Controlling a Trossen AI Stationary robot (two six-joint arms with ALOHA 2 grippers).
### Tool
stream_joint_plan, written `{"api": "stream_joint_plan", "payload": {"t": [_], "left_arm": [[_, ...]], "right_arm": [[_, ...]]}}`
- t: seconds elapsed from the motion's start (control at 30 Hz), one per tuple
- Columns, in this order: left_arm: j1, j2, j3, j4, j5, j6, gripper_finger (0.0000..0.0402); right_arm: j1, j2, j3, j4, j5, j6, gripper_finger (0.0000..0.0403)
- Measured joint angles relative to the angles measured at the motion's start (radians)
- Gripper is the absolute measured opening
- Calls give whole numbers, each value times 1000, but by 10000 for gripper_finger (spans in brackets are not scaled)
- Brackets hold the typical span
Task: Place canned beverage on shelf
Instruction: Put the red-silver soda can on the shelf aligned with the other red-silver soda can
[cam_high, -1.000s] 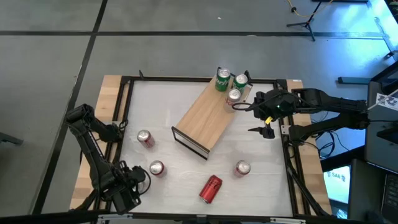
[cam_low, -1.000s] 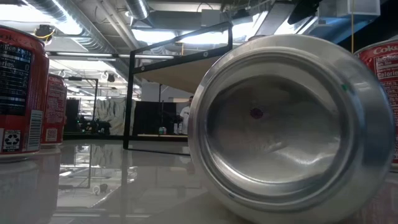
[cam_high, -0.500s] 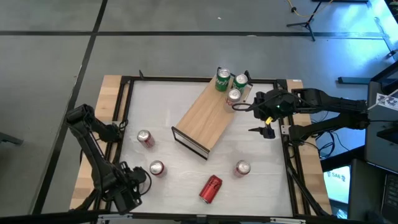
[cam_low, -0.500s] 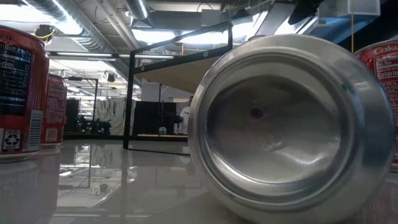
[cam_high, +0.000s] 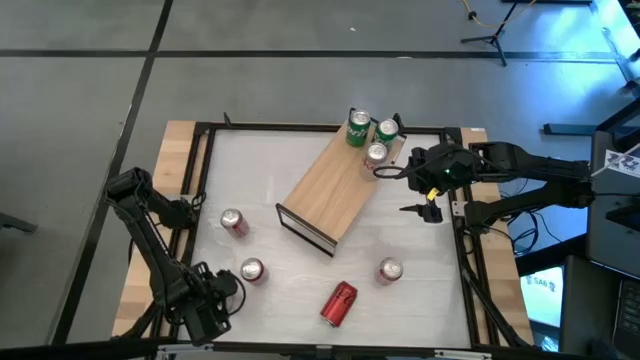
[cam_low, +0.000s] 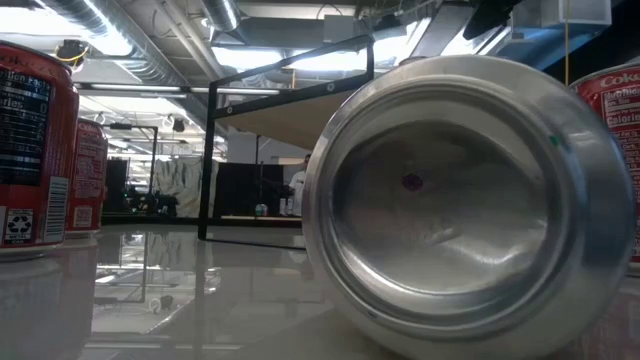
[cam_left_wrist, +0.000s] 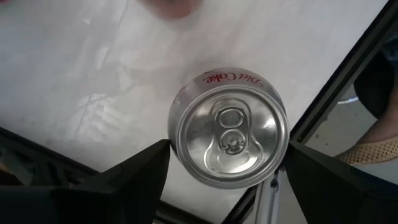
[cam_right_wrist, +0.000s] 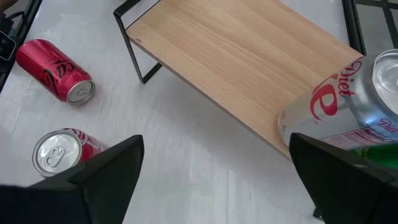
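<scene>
We see the shelf (cam_high: 330, 192), a light-wood board on a dark metal frame, lying diagonally across the white table (cam_high: 270, 165). At its far end stand three upright cans: two green cans (cam_high: 358, 127) side by side and a silver Diet Coke can (cam_high: 376, 154) just in front of them at the board's edge. The right gripper (cam_high: 400, 189) hovers beside that end of the shelf, its fingers spread wide with nothing between them; in its wrist view the silver can (cam_right_wrist: 348, 106) stands on the board's corner, and the board (cam_right_wrist: 249, 56) stretches away from it. The left gripper (cam_high: 222, 290) sits near the table's front left corner, directly above an upright Diet Coke can (cam_left_wrist: 229, 127), its fingers (cam_left_wrist: 134, 171) flanking the can; we cannot tell whether they press on it. On the table we also note two upright red cans (cam_high: 234, 222) left of the shelf, another (cam_high: 389, 270) to the front right, and a red can on its side (cam_high: 338, 303) at the front.
</scene>
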Motion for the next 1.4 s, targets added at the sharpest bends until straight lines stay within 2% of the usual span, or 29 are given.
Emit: {"api": "stream_joint_plan", "payload": {"t": [0.3, 0.53, 1.4], "left_arm": [[0, 12, -1, 0, -26, 2, 298], [14, 45, 2, 10, -16, 70, 298], [20, 50, -1, 29, -84, 71, 298]], "right_arm": [[0, 0, 0, -18, 0, 0, 397], [0, 0, 0, -21, 0, 0, 397], [0, 0, 0, -21, 0, -1, 397]]}}
